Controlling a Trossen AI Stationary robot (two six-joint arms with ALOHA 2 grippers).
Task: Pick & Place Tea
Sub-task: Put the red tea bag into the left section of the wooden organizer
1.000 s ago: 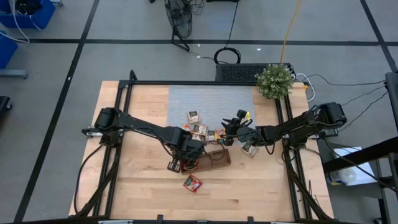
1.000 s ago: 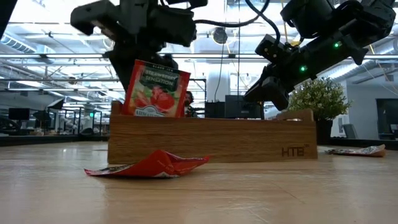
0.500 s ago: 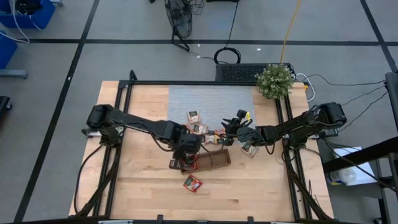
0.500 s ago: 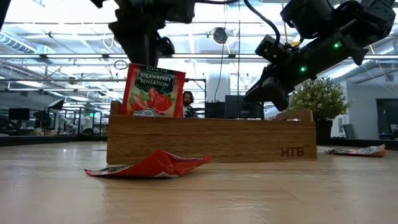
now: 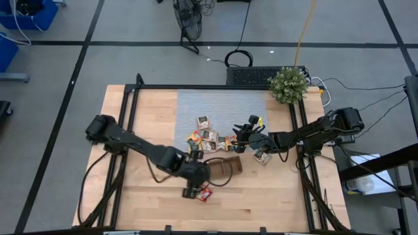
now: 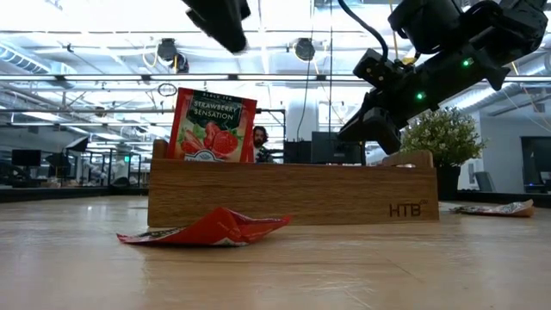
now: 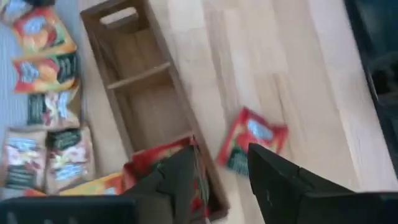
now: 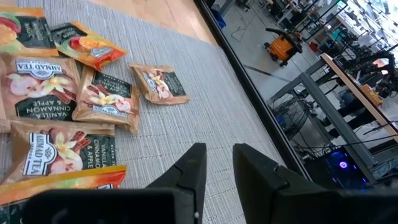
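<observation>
You've got a brown wooden tray (image 6: 293, 194) with smooth matt sides, a pale wood table (image 5: 157, 196), a grey woven mat (image 8: 186, 124), and glossy crinkled tea packets (image 8: 102, 93).

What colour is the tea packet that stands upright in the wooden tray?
Red, with strawberries pictured on it: the tea packet in the wooden tray. Low view shows it best.

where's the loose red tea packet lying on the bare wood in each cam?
High: red packet below the wooden tray, partly under the left gripper.
Low: crumpled in the foreground, in front of the tray.
Left wrist: beside the tray, near centre.
Right wrist: not in it.
Shared landmark: the tray.
</observation>
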